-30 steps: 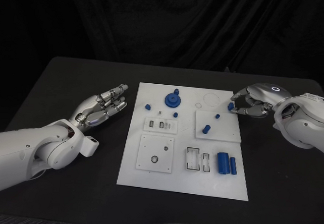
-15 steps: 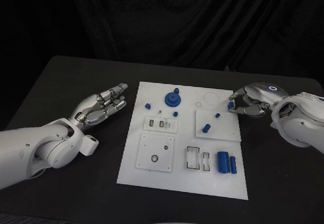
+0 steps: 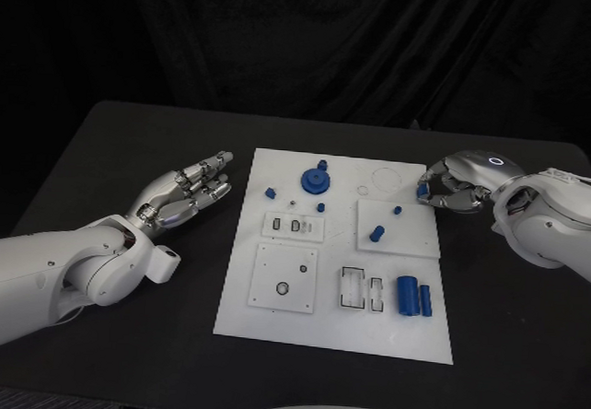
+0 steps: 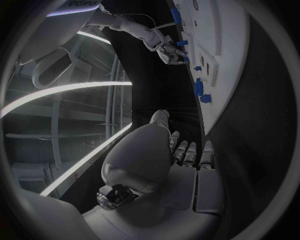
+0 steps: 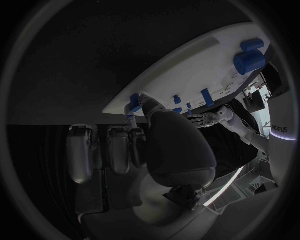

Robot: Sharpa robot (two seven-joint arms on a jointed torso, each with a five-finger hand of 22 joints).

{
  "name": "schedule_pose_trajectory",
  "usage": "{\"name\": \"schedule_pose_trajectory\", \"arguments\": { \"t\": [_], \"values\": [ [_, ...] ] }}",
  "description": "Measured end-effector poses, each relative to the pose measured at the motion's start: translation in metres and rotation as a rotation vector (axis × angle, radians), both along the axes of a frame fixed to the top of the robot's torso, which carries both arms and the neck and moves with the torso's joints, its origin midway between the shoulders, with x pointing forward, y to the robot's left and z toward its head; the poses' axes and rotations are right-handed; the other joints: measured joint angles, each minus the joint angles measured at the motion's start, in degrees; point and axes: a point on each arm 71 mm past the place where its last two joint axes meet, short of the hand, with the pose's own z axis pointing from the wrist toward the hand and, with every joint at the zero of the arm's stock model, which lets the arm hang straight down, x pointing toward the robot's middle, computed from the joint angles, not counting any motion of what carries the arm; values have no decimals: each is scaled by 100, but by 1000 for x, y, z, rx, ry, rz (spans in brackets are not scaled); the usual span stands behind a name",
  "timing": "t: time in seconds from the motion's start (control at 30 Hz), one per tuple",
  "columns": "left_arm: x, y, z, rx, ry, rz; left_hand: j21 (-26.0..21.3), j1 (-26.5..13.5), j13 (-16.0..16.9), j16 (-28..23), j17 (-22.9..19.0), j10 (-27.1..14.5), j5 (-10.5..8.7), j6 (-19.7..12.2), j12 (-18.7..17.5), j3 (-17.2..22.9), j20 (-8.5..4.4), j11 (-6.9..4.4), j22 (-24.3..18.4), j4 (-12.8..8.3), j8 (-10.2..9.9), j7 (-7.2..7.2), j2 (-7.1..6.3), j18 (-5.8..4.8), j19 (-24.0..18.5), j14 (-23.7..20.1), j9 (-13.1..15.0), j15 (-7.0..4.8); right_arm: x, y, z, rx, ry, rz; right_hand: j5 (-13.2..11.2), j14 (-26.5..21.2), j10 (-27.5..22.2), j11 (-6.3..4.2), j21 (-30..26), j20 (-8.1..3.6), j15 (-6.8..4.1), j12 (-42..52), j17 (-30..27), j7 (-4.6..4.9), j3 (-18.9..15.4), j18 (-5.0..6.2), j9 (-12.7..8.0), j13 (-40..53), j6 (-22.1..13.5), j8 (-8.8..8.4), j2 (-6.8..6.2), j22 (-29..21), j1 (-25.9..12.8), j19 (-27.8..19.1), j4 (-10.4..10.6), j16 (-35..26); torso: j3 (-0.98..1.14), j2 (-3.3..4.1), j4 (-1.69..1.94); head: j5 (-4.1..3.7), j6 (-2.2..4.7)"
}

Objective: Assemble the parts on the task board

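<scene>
- My right hand (image 3: 453,188) sits at the far right edge of the flat white rectangular task board (image 3: 331,331), fingers curled around a small blue plastic part (image 3: 422,193) pinched at the fingertips
- In the right wrist view the same small blue part (image 5: 134,103) sits at my fingertips, right at the board's edge (image 5: 187,60)
- My left hand (image 3: 187,194) hovers above the matte black table (image 3: 126,149) just left of the board, palm up, fingers spread and straight, holding nothing
- A round blue gear-shaped piece (image 3: 315,180) stands near the board's far edge
- Two blue cylinders (image 3: 413,297) lie side by side at the board's near right, well apart from both hands
- A short blue peg (image 3: 377,234) stands on the square raised plate right of centre
</scene>
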Motion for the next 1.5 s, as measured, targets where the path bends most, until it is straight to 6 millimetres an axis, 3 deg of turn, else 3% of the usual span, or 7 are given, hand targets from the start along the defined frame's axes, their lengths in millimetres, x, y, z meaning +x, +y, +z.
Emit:
{"name": "schedule_pose_trajectory", "arguments": {
  "t": [0.3, 0.57, 0.83, 1.03, 1.17, 1.5],
  "values": [
    [0, 0, 0, 0, 0, 0, 0, 0, 0, 0, 1, 0, 0, 0, 0, 0, 0, 0, 0, 0, 0, 0, 0, 0, 0, 0, 0, 0, 0, 1, -1, 10, -15, 5, 7, 0, 1, -44, 0, 0, 0, 0, 0, -47, 68, 0, 127, -1, 230, 124, 61, 0, 63, 0, -70, 0, 1, -1, -1, 12, -10],
    [0, 1, 0, 0, 1, 1, 0, 0, -1, 0, 2, 0, 0, 0, 0, 0, 0, 0, 0, 0, 0, 0, 0, 0, 0, 0, 0, 0, -10, 13, 8, 72, -87, 49, -3, 0, 1, -44, 0, 0, 0, 0, 0, 32, 67, 0, 214, -1, 389, 212, 83, -1, 115, 0, -85, 0, 0, -1, -1, 50, 13],
    [0, 1, 0, 0, 1, 1, 0, 0, -1, 0, 4, 0, 0, 0, 0, 0, 0, 0, 0, 0, 0, 0, 0, 0, 0, 0, 0, 0, -25, 58, 41, 154, -181, 178, -7, 0, 1, -43, 0, 0, 0, 0, 0, 96, 66, 0, 215, -2, 453, 252, 46, -1, 182, 0, -85, 0, 0, -1, -1, 63, 29],
    [-1, 1, 0, -1, 1, 0, 0, 0, -1, 0, 4, 11, 0, 0, 0, 9, 0, 11, 0, -10, 0, 0, 0, 0, 0, 0, 0, 0, -38, 96, 52, 187, -188, 279, -44, 0, 1, -43, -24, 0, 0, 0, 0, 169, 50, 0, 214, -2, 527, 301, 46, -1, 182, 0, -100, 0, 1, 0, -3, 57, 15],
    [-1, 2, 0, 0, 1, 0, 0, 0, -1, 0, 4, 22, 0, 0, 0, 32, 0, 22, 0, -32, 0, 0, 0, 0, 0, 0, 0, 0, -42, 118, 49, 189, -173, 331, -51, 0, 1, -43, -24, 0, 0, 0, 0, 188, 50, 0, 214, -2, 546, 303, 52, -1, 190, 0, -100, 0, 1, 1, -2, 38, 2],
    [-2, 2, 1, -1, 2, 0, 0, 0, -1, 0, 3, 22, 0, 0, 0, 32, 0, 22, 0, -32, 0, 0, 0, 0, 0, 0, 0, 0, -50, 166, 18, 136, -73, 428, -96, 0, 1, -42, -90, 0, 0, 0, 0, 190, 49, 0, 214, -3, 548, 313, 48, -2, 194, 0, -100, -43, -4, 2, -1, -10, 34]
  ]
}}
